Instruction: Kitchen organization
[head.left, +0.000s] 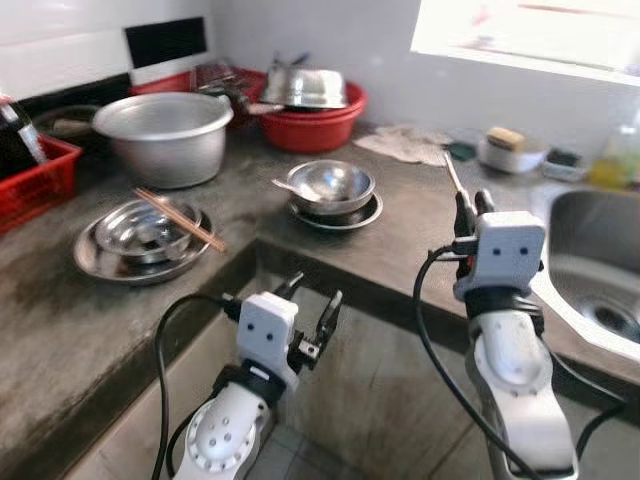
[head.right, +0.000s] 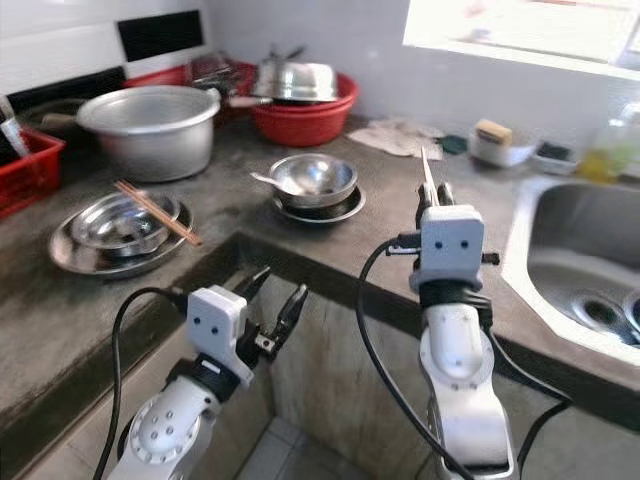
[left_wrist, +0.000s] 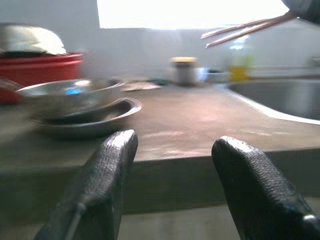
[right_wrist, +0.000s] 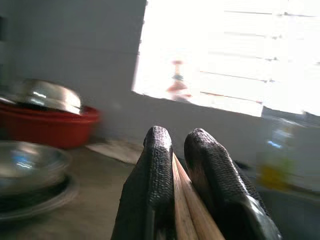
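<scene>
Wooden chopsticks (right_wrist: 187, 210) sit pinched between the right gripper's (head.left: 472, 203) ribbed black fingers, tips raised above the grey stone counter (head.left: 400, 235) beside the steel sink (head.left: 600, 270). This looks like a carrying step; next comes choosing where to set them down. The left gripper (head.left: 312, 305) hangs spread near the counter edge. A second pair (head.left: 180, 220) lies across stacked steel dishes (head.left: 140, 245), probably shallow bowls.
</scene>
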